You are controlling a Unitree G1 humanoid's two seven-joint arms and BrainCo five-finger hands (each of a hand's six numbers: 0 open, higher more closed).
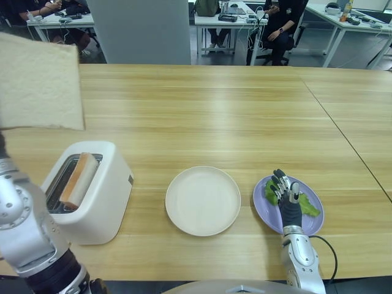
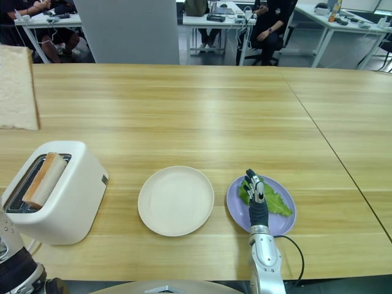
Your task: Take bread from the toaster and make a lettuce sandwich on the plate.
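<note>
A large slice of bread [image 1: 38, 82] hangs high at the far left, close to the camera, held up by my left hand, which is hidden behind it; my left forearm [image 1: 15, 214] rises beneath it. The white toaster [image 1: 101, 202] stands at front left with another slice [image 1: 78, 179] in its slot. A cream plate [image 1: 203, 200] lies bare in the middle. To its right a purple plate [image 1: 318, 215] carries green lettuce [image 1: 308, 207]. My right hand [image 1: 286, 195] lies over the lettuce with its fingers stretched out.
The wooden table [image 1: 214, 110] stretches far back, and a seam [image 1: 343, 135] runs diagonally down its right side. A grey partition [image 1: 147, 30] and desks with seated people stand beyond the far edge. A black cable [image 1: 331, 251] loops by my right forearm.
</note>
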